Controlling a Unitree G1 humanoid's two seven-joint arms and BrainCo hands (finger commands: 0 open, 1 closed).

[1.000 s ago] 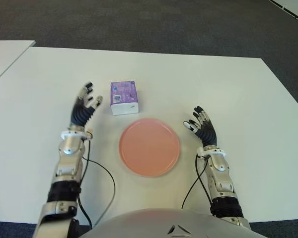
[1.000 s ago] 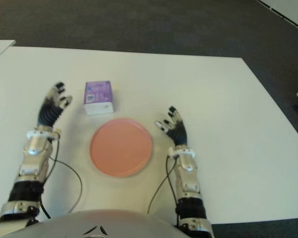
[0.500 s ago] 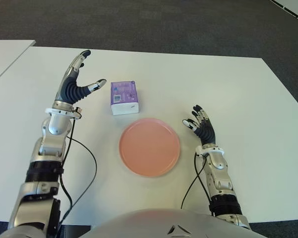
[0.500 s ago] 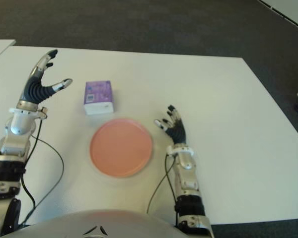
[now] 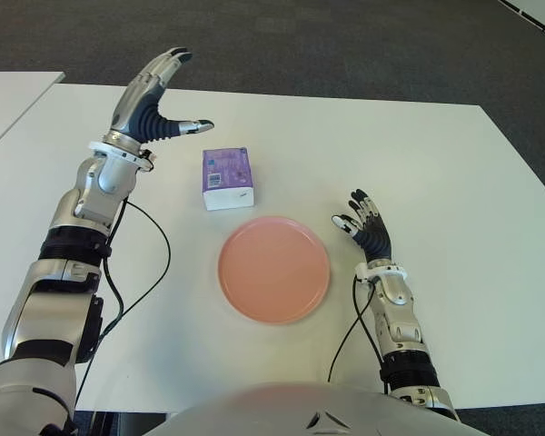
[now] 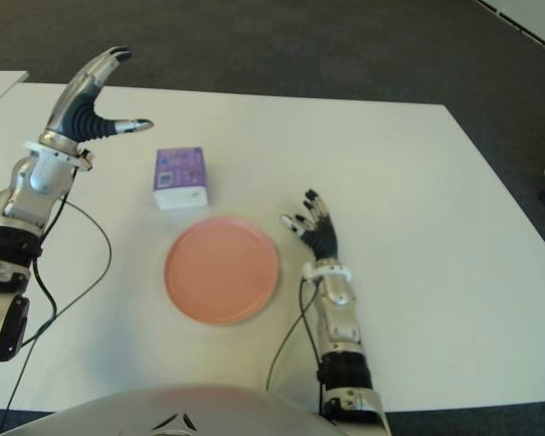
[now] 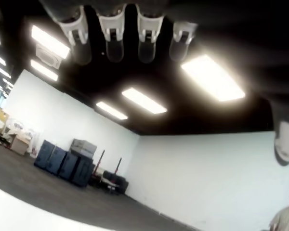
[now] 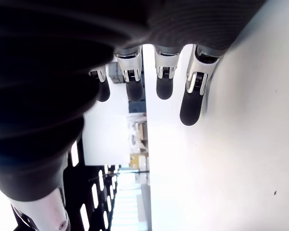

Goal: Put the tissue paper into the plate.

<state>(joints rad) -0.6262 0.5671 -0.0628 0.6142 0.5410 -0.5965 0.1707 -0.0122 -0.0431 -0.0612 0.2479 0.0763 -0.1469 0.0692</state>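
Bare white table (image 5: pixel 418 154) surrounds the tissue pack (image 5: pixel 226 178), with only the pink plate (image 5: pixel 273 269) just beside it.

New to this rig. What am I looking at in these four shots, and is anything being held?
It is a humanoid robot with two arms, each ending in a many-fingered robot hand. The two wide shots come from a stereo camera on its head, looking down at a white table. The two close shots come from cameras on the wrists, each looking along its own fingers.

On the table lie a purple tissue pack and, nearer the robot, an empty pink plate; they are apart.

The left robot hand is raised with fingers spread, up and left of the pack, not touching it. The right robot hand shows to the right of the plate, fingers relaxed. Neither holds anything.
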